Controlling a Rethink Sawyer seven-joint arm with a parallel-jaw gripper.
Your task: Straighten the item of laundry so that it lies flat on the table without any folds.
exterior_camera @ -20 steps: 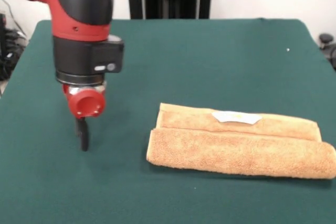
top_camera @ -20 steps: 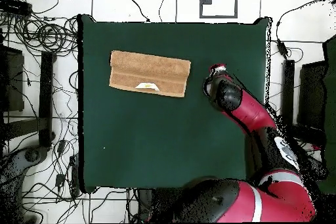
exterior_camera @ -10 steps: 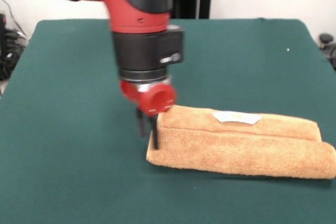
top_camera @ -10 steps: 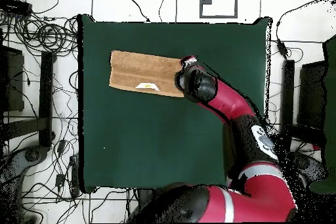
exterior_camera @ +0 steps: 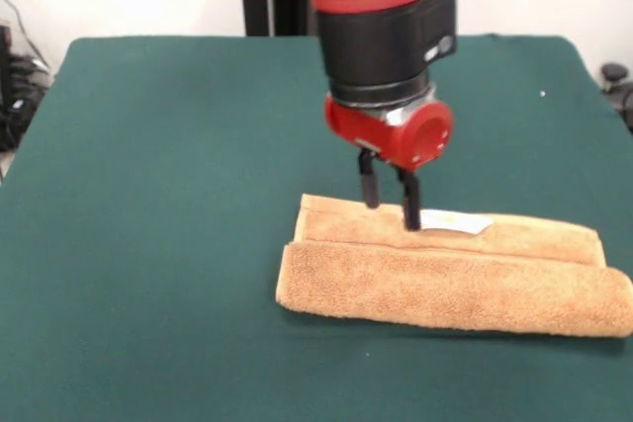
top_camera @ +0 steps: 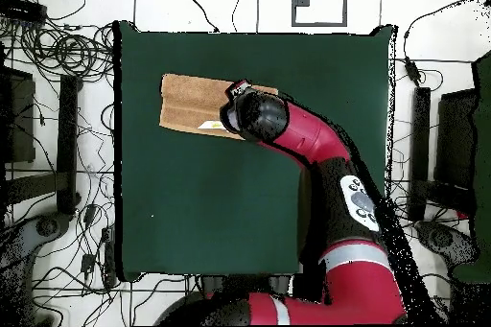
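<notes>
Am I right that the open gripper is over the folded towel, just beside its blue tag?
Not quite: the tag is white, as the front view shows. The rest holds: the gripper is open over the folded towel, just beside that tag.

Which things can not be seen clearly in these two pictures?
- Overhead view: the arm covers the gripper and one end of the towel.
- Front view: whether the tips of the open gripper touch the towel; how many layers it has.
- Both views: any print on the white tag is too small.
</notes>
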